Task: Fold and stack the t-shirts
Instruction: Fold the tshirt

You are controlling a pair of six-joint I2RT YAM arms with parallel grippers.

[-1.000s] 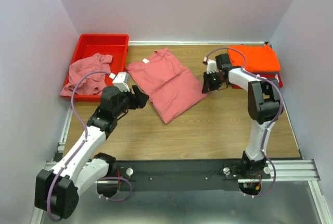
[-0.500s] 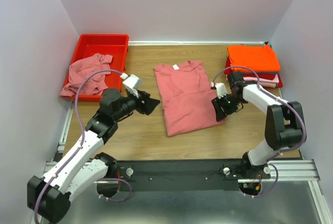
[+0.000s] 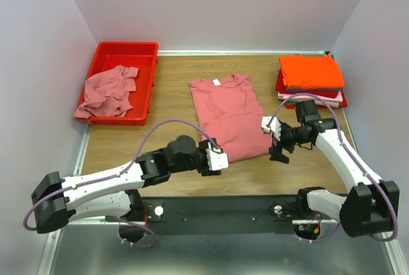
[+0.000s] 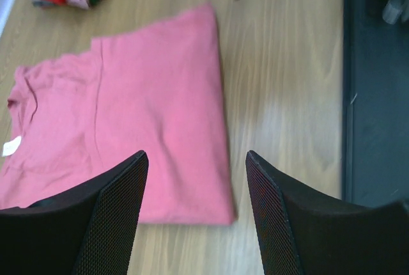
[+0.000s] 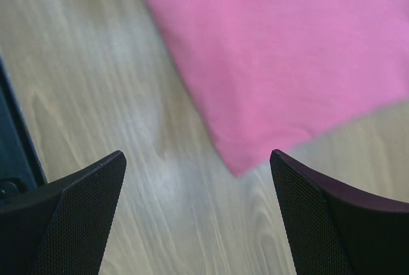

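Nearest you, the left gripper (image 3: pixel 215 160) and right gripper (image 3: pixel 279 148) now flank the hem corners of the rose-pink t-shirt (image 3: pixel 227 116), both with fingers spread and empty. A second ago they were farther up, beside a shirt lying askew. It now lies squared on the table (image 3: pixel 172 96), so you may judge the next fold ready to begin. Its long axis runs near to far, hem toward you, neck tag (image 3: pixel 216 83) away. Beyond: the folded stack (image 3: pixel 310 70) at far right, a crumpled shirt (image 3: pixel 105 91) in the red bin (image 3: pixel 126 47).
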